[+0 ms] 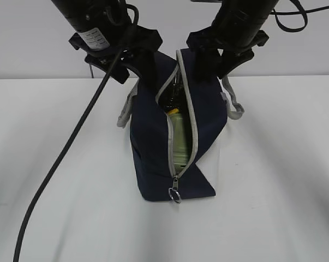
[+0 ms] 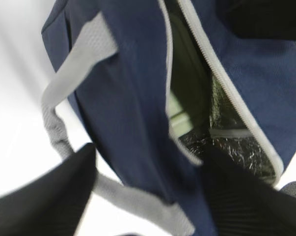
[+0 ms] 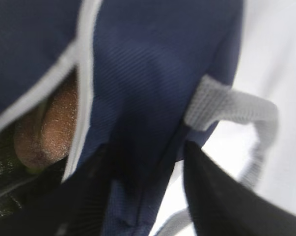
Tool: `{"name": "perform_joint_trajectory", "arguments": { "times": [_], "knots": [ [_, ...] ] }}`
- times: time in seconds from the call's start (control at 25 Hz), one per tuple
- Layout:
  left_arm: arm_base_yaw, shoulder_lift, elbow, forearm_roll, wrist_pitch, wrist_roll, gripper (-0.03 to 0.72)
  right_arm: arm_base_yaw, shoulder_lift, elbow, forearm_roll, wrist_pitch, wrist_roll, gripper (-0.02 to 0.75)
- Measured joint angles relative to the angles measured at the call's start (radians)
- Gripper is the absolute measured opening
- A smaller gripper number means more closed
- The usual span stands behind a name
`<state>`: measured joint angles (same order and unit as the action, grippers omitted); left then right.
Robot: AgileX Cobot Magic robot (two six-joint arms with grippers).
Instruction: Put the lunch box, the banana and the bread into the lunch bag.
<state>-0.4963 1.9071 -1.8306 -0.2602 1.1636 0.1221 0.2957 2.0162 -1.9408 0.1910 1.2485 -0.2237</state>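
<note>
- Nearest the exterior camera, a ring pull (image 1: 175,195) is seen hanging at the low front end of the grey zipper (image 1: 181,150) of the lunch bag (image 1: 150,158).
- The lunch bag is stood on the white table (image 1: 284,180), navy blue, with its zipper open along most of the top.
- Inside the opening the lunch box (image 1: 179,143) is seen, pale green, standing on edge; in the left wrist view it (image 2: 184,105) lies against silver foil lining (image 2: 236,152).
- The bread (image 3: 52,125) is seen in the right wrist view, tucked just under the zipper edge inside the bag.
- The banana cannot be made out with certainty.
- The left gripper (image 1: 139,60) is placed at the bag's left top wall, its fingers (image 2: 44,196) spread to either side of the fabric; whether the fabric is pinched cannot be told.
- The right gripper (image 1: 216,57) is placed at the right top wall, fingers (image 3: 226,196) likewise astride the fabric.
- Grey strap handles (image 1: 127,109) are draped down both sides.
- A black cable (image 1: 60,158) is hanging in front of the table at left.
</note>
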Motion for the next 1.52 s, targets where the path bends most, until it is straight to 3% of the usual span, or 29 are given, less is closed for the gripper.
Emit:
{"name": "perform_joint_trajectory", "arguments": {
  "times": [0.08,0.16,0.44,0.64,0.84,1.24,1.52],
  "knots": [
    [0.000,-0.014,0.000,0.008,0.015,-0.007,0.531,0.000,-0.004,0.000,0.006,0.000,0.002,0.452],
    [0.000,-0.036,0.000,0.010,0.021,-0.008,0.558,0.000,-0.018,0.000,0.006,0.000,0.009,0.479],
    [0.000,-0.126,-0.003,0.022,0.033,-0.007,0.568,0.000,-0.125,0.000,0.025,0.000,0.074,0.490],
    [-0.005,-0.208,0.028,0.025,0.076,0.013,0.569,0.024,-0.245,0.098,0.054,0.000,0.077,0.490],
    [-0.010,-0.319,0.191,0.003,0.037,0.046,0.552,0.076,-0.408,0.314,0.063,-0.046,0.047,0.490],
    [-0.012,-0.600,0.538,-0.011,-0.101,0.123,0.542,0.085,-0.735,0.873,0.157,-0.389,-0.163,0.490],
    [-0.012,-0.670,0.628,-0.013,-0.145,0.149,0.540,0.085,-0.830,1.221,0.355,-0.653,-0.453,0.490]
  ]
}}
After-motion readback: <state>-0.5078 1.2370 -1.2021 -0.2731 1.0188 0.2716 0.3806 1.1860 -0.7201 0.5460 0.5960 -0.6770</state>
